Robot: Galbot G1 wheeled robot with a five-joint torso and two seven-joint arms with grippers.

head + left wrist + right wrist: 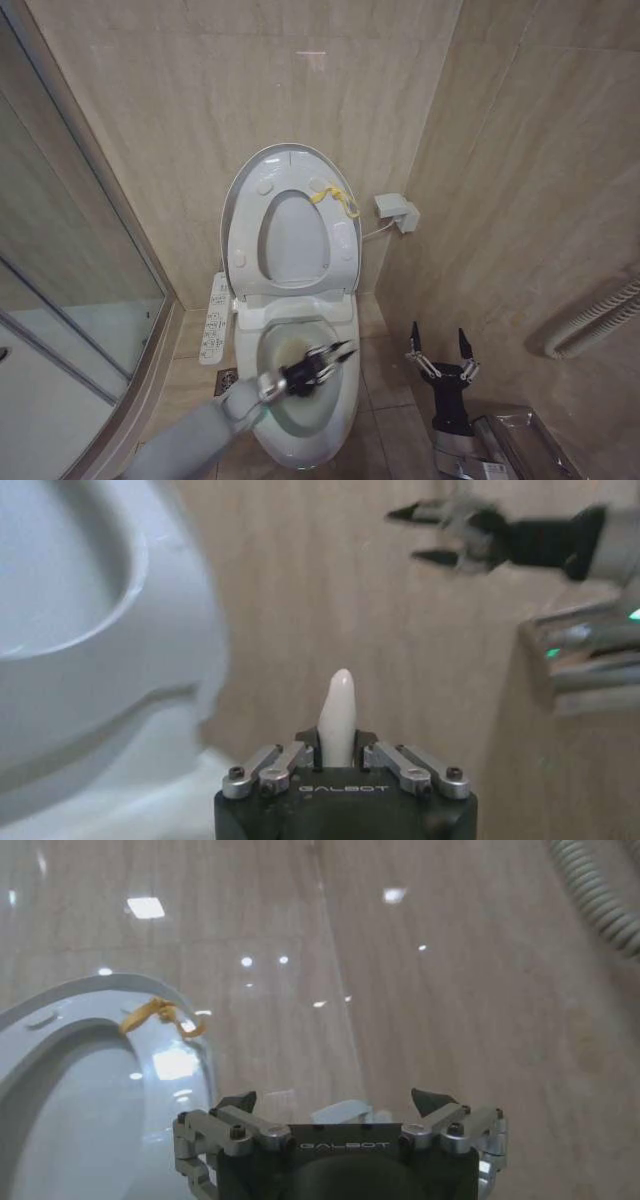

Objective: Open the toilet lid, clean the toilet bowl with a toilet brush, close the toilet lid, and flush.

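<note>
Toilet lid point(290, 200): I see it raised against the far wall.
Left gripper point(335, 356): over the toilet bowl point(345, 410), jaws gripping the toilet brush point(337, 716) handle.
Right gripper point(441, 348): idle at right, jaws wide.

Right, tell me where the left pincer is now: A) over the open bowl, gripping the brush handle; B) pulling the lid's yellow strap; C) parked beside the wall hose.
A: the left pincer hangs over the toilet bowl, shut on the toilet brush handle.
</note>
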